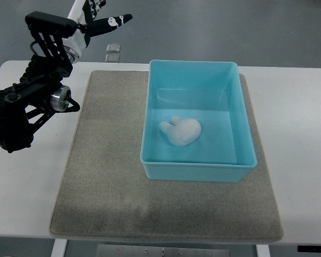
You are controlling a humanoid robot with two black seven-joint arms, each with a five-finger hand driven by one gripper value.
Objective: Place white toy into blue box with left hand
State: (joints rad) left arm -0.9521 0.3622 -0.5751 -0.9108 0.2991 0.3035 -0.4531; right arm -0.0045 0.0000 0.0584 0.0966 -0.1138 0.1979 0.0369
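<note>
The white toy, a small plush rabbit shape, lies on the floor of the blue box, left of its centre. The box sits on the right half of a grey mat. My left arm comes in from the left edge and reaches up to the far left corner of the table. Its hand is beyond the table's far edge, well away from the box, with fingers spread and holding nothing. My right arm does not show.
The white table carries the mat. Two small square metal plates lie on the floor beyond the far edge, near my left hand.
</note>
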